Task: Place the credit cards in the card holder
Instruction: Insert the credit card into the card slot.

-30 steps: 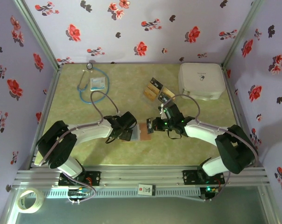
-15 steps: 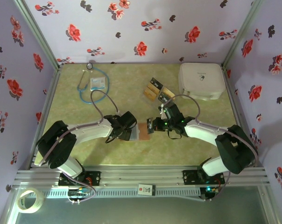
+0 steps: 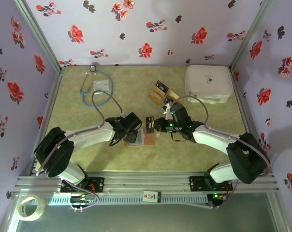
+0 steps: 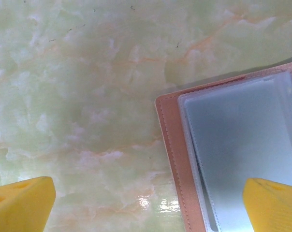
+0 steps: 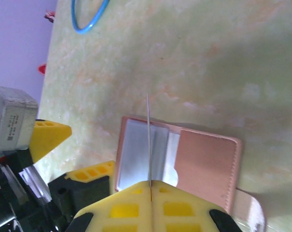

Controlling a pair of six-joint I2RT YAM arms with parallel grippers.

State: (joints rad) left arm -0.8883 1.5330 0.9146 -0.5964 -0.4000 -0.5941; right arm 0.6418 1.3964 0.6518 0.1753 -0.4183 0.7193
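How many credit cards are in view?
5 at least: one dark thin card edge-up in the right gripper; four-plus tan and black cards fanned mid-table, overlapping, some possibly hidden.

in the top view the right gripper (image 3: 153, 124), clamped on a dark credit card (image 3: 149, 123), now sits further left and slightly higher in the frame than a second ago, bringing the card over the card holder (image 3: 148, 139). the left arm (image 3: 85, 136) leans further toward the left edge, and its cable (image 3: 105, 95) arches higher.
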